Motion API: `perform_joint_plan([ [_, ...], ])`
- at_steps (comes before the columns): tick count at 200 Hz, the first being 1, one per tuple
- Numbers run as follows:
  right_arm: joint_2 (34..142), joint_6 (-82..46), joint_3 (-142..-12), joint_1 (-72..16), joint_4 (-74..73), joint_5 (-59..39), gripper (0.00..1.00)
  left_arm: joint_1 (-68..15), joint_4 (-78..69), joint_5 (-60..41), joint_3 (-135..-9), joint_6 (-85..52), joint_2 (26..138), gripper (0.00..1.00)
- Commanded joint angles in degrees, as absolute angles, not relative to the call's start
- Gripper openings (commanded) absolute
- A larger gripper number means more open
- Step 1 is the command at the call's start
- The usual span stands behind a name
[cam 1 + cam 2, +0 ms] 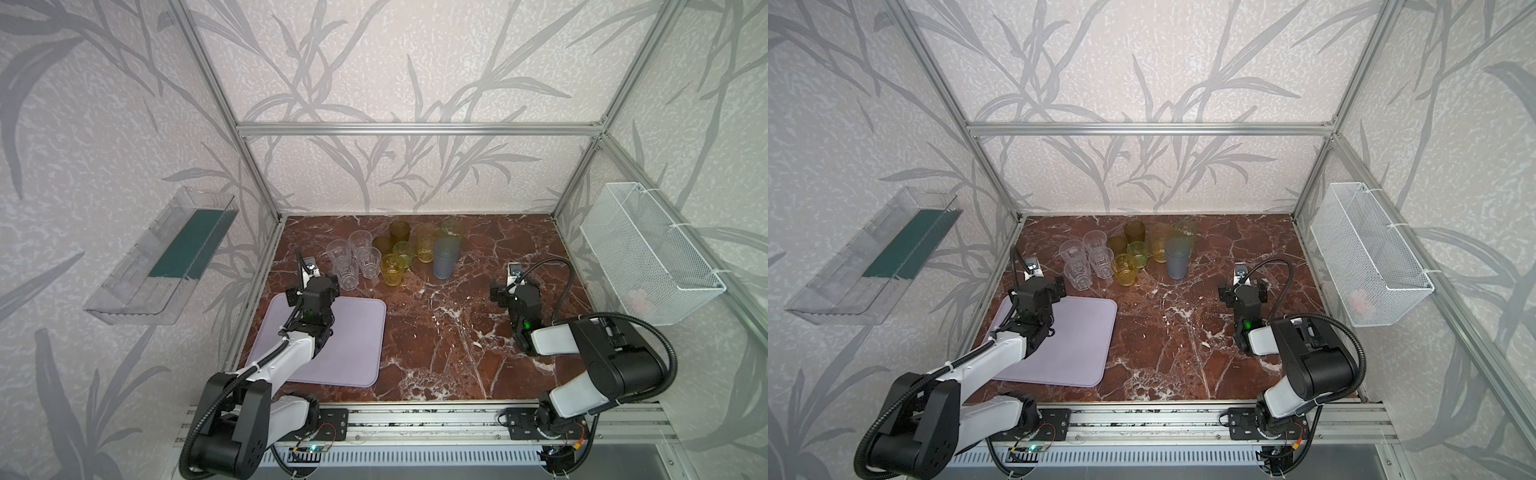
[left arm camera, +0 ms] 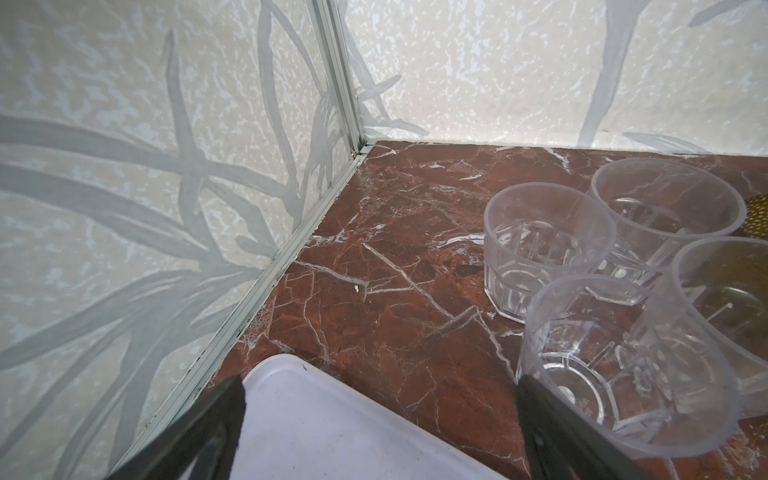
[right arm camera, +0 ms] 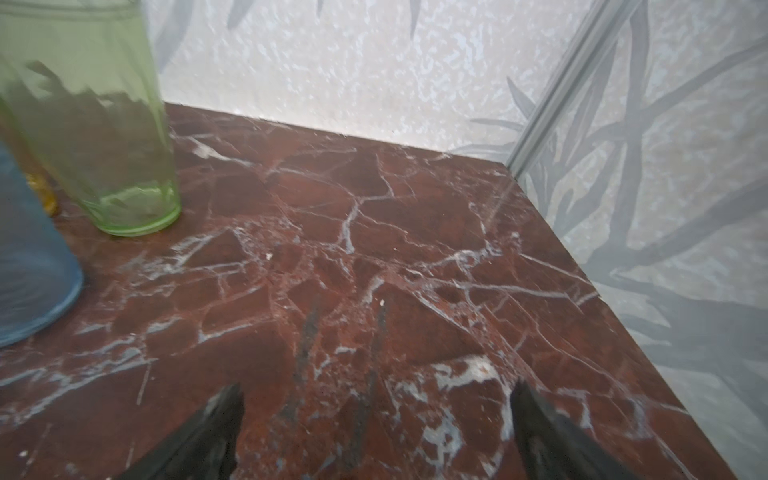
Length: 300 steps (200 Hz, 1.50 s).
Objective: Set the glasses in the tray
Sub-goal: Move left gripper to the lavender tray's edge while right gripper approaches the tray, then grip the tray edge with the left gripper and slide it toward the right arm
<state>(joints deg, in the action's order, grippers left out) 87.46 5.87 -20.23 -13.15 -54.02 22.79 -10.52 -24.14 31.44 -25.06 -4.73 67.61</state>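
Jaws on both grippers stand spread wide, nothing between them. Left gripper (image 2: 378, 390) hangs over the far left corner of the flat pale lavender plastic tray (image 1: 357, 340). In the left wrist view one finger (image 2: 552, 424) sits right against the nearest of the four short clear faceted tumblers (image 1: 353, 259); contact not certain. Right gripper (image 3: 376, 395) hovers over bare tabletop, to the right of the glasses (image 1: 1137, 252) and apart from them.

Glasses: all upright, bunched toward the back of the red-brown marble tabletop (image 1: 457, 332), all outside the tray. Clear four at the left of the bunch, the nearest just beyond the tray's far rim. Beside them a short amber tumbler (image 1: 392, 269) and a short green tumbler (image 1: 403, 250), with two olive-brown tumblers (image 1: 400, 232) behind. At the right of the bunch, a tall amber tumbler (image 1: 424, 245), a tall green tumbler (image 1: 452, 229) and, in front of those, a tall blue-grey tumbler (image 1: 446, 259).

Tray lies flat at the front left of the tabletop, partly under the left arm.

Outward: clear plastic bin (image 1: 158, 257) with a dark green strip inside, fixed to the left wall. White wire mesh basket (image 1: 648, 249) on the right wall, something pale pink in it, too faint to name.
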Motion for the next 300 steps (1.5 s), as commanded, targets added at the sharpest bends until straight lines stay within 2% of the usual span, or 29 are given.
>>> perform_joint_plan([
  [1,80.45,6.29,-25.45,-14.06,-41.05,25.51,0.99,-11.09,-23.21,32.81,-27.02,-5.46,67.5,0.99],
  [15,80.3,7.03,-25.91,-14.24,-39.5,23.83,0.99,-11.33,-22.56,32.87,-27.53,-5.89,67.74,0.99],
  [35,79.14,9.03,-24.91,-17.33,-41.64,28.48,0.99,-12.27,-19.73,32.9,-28.81,-5.87,67.25,0.99],
  [72,68.68,1.15,-29.65,-21.19,-23.39,29.26,0.99,-15.94,-6.57,34.18,-31.79,-11.44,62.08,0.99],
  [119,55.85,-18.83,-33.92,-21.36,5.26,8.96,0.99,-23.04,13.64,29.26,-30.33,-27.99,48.03,0.99],
  [171,48.25,-24.9,-36.78,-21.36,23.54,-10.44,0.99,-27.84,33.13,18.88,-31.73,-33.9,45.42,0.99],
  [234,40.26,-28.82,-33.8,-21.36,27.55,-19.1,0.99,-36.51,29.64,10.62,-30.79,-36.54,52.11,0.98],
  [300,35.35,-33.13,-31.03,-21.36,34.62,-16.48,0.99,-46.36,25.3,9.96,-33.13,-39.84,62.46,0.97],
])
